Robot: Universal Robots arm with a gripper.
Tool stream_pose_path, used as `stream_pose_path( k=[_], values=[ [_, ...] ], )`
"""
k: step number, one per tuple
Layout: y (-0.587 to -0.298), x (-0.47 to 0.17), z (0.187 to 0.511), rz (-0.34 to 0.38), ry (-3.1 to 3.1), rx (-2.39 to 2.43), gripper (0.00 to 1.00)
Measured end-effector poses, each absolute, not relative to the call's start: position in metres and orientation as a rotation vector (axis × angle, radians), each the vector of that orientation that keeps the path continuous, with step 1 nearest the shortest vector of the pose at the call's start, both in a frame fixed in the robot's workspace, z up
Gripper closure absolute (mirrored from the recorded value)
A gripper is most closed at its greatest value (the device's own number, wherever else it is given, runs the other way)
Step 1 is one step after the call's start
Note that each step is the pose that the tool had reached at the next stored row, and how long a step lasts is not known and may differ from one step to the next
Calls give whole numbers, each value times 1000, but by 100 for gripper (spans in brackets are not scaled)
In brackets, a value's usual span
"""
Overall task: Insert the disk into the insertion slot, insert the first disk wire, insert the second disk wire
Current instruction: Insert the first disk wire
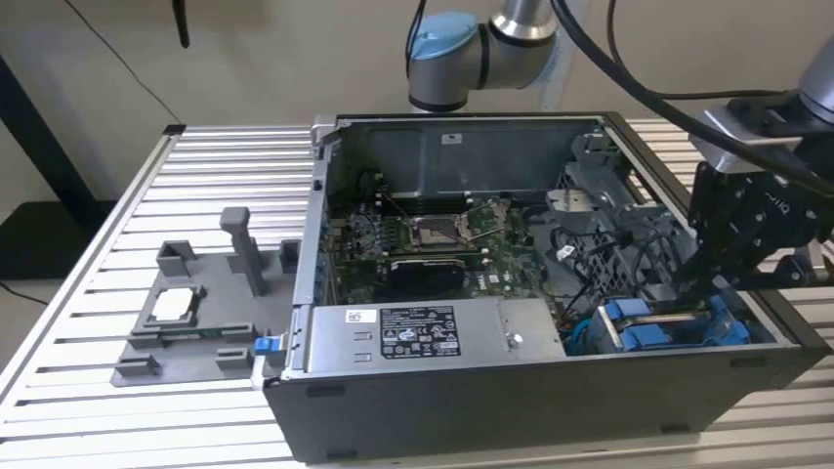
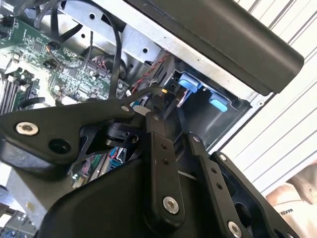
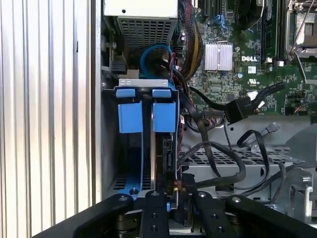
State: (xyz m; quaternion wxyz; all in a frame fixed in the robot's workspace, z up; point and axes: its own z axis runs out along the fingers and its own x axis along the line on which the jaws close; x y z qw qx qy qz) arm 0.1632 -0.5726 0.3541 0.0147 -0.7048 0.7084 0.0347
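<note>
Hovering at insertion slot, gripper, disk half hidden

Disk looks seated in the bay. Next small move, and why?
Likely ease the gripper closer to the connector edge of the silver-grey disk in its blue plastic carrier. The disk already stands in the grey metal drive-bay cage, the gripper hangs just off that edge, and a black cable plug lies loose nearby.
</note>
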Motion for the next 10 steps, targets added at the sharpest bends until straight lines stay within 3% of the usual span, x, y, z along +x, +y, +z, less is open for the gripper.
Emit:
stream_pose_path(
  k=[10],
  values=[
    [-570,161,369,106,2204,-2193,73]
  ],
)
